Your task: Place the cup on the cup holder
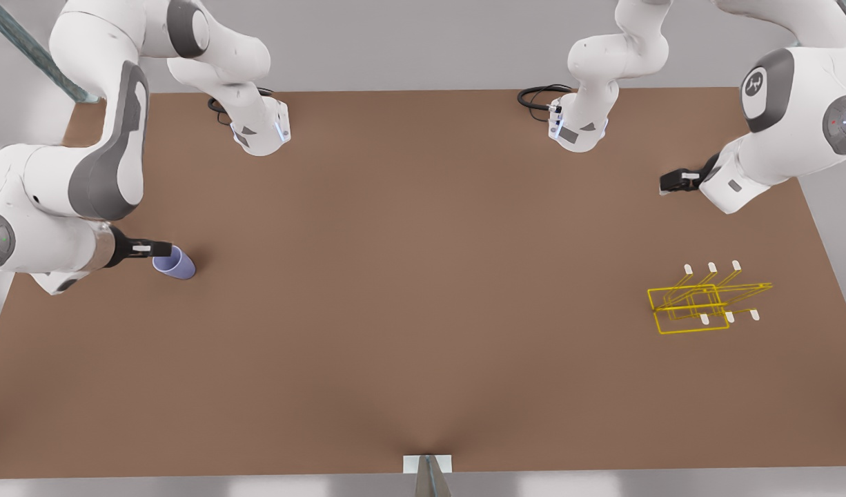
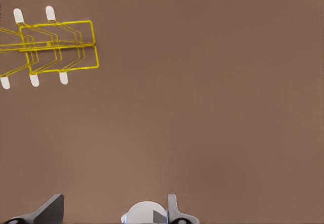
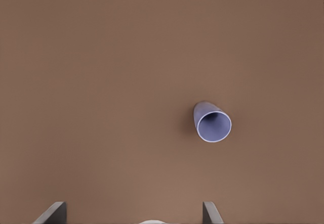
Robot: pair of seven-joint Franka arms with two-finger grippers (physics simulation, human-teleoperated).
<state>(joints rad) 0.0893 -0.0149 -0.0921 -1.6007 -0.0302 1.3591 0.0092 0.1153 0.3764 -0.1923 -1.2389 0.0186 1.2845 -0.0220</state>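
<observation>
The pale lavender-blue cup (image 1: 176,265) stands with its mouth up near the front view's left edge of the brown table. Its open mouth also shows in the right wrist view (image 3: 213,123). My right gripper (image 1: 162,248) hovers above the table beside the cup, open and holding nothing, and its fingers (image 3: 53,212) are well apart from the cup. The yellow wire cup holder (image 1: 699,301) with white-capped prongs sits on the front view's right (image 2: 55,44). My left gripper (image 1: 664,183) waits behind the holder, open (image 2: 114,213) and empty.
Both arm bases (image 1: 261,131) (image 1: 578,128) with black cables stand at the table's far edge. A small white bracket (image 1: 427,464) sits at the near edge. A wide stretch of bare brown table (image 1: 423,290) lies between cup and holder.
</observation>
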